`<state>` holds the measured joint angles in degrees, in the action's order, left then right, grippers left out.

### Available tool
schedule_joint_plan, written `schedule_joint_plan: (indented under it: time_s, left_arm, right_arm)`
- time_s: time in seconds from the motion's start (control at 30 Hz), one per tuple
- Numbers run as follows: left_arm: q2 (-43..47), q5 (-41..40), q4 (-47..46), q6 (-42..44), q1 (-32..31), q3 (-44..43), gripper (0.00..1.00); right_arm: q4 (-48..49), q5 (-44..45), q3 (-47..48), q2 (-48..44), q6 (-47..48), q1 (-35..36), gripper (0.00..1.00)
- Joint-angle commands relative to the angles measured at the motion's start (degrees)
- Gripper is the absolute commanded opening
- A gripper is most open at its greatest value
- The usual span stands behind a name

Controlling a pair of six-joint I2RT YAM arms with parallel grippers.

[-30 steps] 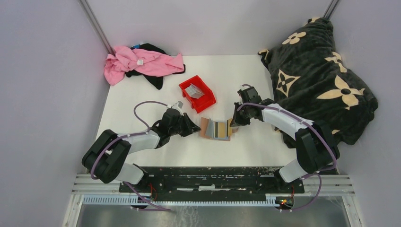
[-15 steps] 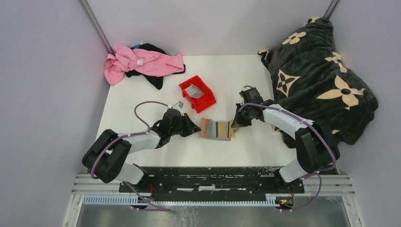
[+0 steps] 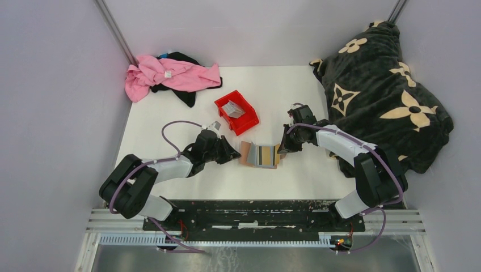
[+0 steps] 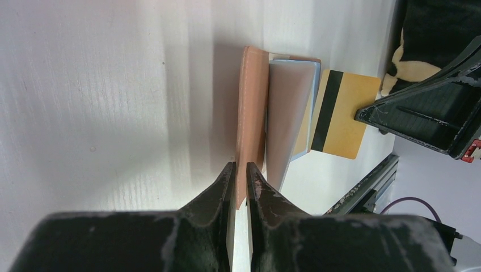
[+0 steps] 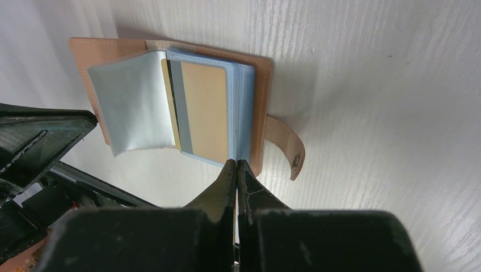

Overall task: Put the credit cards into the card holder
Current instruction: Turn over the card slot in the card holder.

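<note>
Tan leather marks the card holder [image 3: 260,155], which lies open on the white table [image 3: 272,90] in the lower middle of the top view, between the two arms. The left gripper [image 3: 234,157] meets its left edge and the right gripper [image 3: 280,148] its right edge. Just above and left of it stands a red bin [image 3: 251,123] with grey credit cards [image 3: 232,107] inside. A pink cloth [image 3: 170,73] lies over a black cloth [image 3: 184,96] in the upper left, and a dark flowered blanket [image 3: 385,90] fills the upper right.

From the left wrist, the two dark fingers rise from the bottom centre with only a slim gap, and the edge of the holder's tan cover sits in that gap, pinched. The cover runs up the middle of the frame. To its right lie the clear sleeves [image 4: 286,119], and a gold card [image 4: 347,116] with a dark stripe pokes out beyond them.

From the right wrist, the fingers are pressed together with nothing visible between them. Their tips touch the lower edge of the sleeves, beside the right cover. The holder spreads across the upper centre, the gold card inside a sleeve. The snap tab [image 5: 286,148] curls off to the right.
</note>
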<state>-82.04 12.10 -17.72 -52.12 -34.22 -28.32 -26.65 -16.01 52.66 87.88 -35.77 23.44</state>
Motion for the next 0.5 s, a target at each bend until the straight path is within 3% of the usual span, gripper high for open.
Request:
schedule_joint_plan:
  time_s: [0.0, 0.47]
  left_arm:
    - [-0.66, -0.5, -0.57, 3.25, -0.33, -2.01, 0.17]
    - [-0.49, -0.35, -0.57, 3.43, -0.45, -1.39, 0.16]
  right_arm:
    - [0.5, -1.01, 2.17, -1.3, -0.52, -0.46, 0.01]
    - [0.44, -1.32, 2.33, -1.62, -1.14, -0.46, 0.01]
